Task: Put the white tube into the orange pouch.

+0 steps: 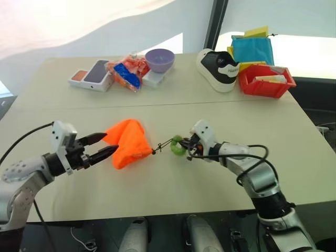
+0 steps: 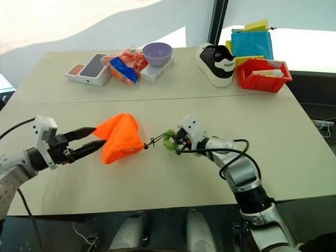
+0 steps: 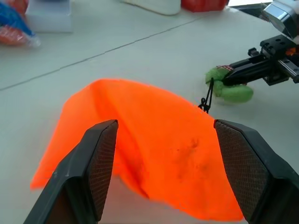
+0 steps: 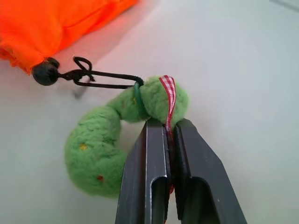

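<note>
1. Table (image 1: 173, 113): pale top, seam line running across it; clutter sits along the far edge, from 10 to 2 o'clock.
2. Pouch (image 1: 127, 143): orange, lies slumped at table centre-left, cord end pointing toward 3 o'clock.
3. Shoe (image 1: 218, 69): black and white, at 1 o'clock, just beside a red bin (image 1: 265, 80).
4. Bowl (image 1: 159, 60): lilac, at 12 o'clock, standing on a white box, near an orange-and-blue packet (image 1: 127, 73).
5. Left gripper (image 1: 109, 145): fingers spread wide, one to each side of the pouch's near edge at 9 o'clock; in the wrist view both pads (image 3: 103, 163) stand apart from the fabric.
6. Right gripper (image 1: 187, 148): fingers pinched together on the red-check tag of the ring, at 3 o'clock of the pouch.
7. Ring (image 4: 117, 135): fuzzy green, tied to the pouch by a black cord (image 4: 100, 79).
8. Tube: cannot tell where it is.
</note>
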